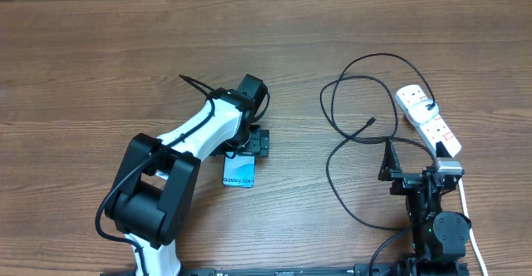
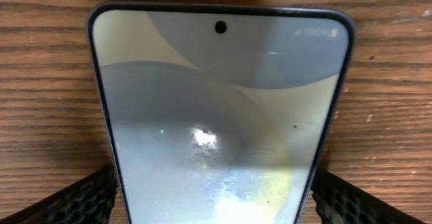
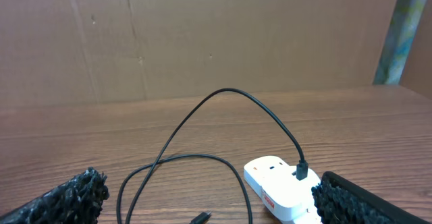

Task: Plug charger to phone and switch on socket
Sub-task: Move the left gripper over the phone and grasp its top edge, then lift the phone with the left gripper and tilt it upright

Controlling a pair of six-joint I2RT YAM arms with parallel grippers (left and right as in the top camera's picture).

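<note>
Shows, mid-frame, left gripper (image 1: pixel 247 153) open around slim blue-white smartphone (image 1: pixel 238 174); lower right, right gripper (image 1: pixel 414 166) released. Best pinned steady for plugging.

Our left arm (image 1: pixel 189 135) is a white link between bulky black joint housings, with a thin black cable (image 1: pixel 193 85) running along it. Our right arm (image 1: pixel 432 205) looks all black, with what may be a silver block on top. Our finger pads (image 2: pixel 74 200) are black and knurled.
</note>
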